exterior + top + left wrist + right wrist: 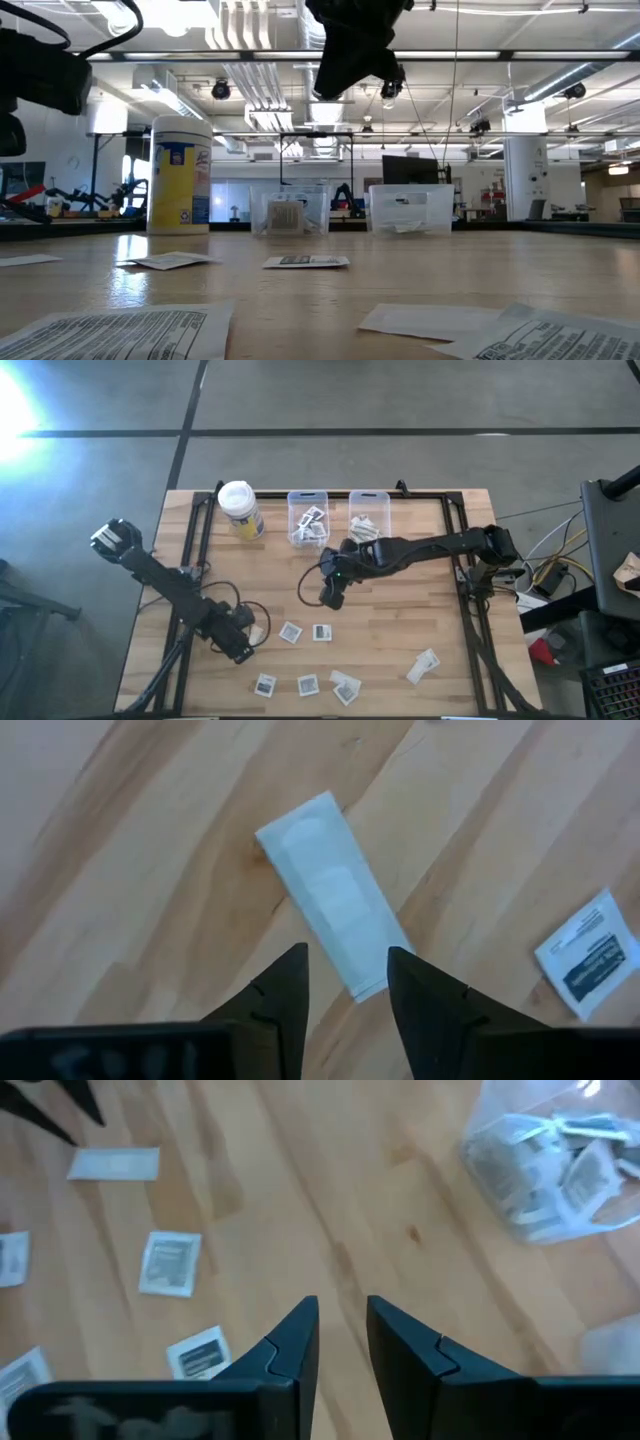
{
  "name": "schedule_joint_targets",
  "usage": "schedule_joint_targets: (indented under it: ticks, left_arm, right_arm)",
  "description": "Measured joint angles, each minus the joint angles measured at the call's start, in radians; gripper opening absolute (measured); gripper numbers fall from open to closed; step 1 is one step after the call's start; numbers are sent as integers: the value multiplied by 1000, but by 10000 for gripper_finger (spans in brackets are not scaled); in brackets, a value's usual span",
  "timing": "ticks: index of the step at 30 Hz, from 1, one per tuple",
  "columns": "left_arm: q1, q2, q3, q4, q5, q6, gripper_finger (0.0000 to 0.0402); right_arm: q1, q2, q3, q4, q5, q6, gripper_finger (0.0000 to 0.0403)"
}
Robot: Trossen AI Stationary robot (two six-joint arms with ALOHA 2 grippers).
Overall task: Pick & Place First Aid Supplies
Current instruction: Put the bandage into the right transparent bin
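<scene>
Several small white packets lie flat on the near half of the wooden table, among them two square ones (290, 632) (322, 632) and a narrow strip (335, 905). My left gripper (240, 645) (345, 982) points down at the table's near left. It is open, with one finger on either side of the strip's near end; I see no touch. My right gripper (330, 595) (343, 1330) hangs high over the table's middle, its fingers a narrow gap apart with nothing between them. In the low view it shows at the top (355, 50).
Two clear bins (308, 518) (368, 515) at the far edge hold packets. A yellow container with a white lid (238, 508) stands to their left. More packets lie near the near edge (308, 683) (425, 665). Black frame rails run along both sides of the table.
</scene>
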Motion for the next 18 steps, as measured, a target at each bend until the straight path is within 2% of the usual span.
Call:
schedule_joint_targets:
  ticks: [10,18]
  left_arm:
    - [-2,57,0,54,19,-39,145]
    - [-2,99,0,57,24,-56,152]
  right_arm:
    - [63,0,0,-1,0,28,68]
    - [68,0,0,-1,1,26,74]
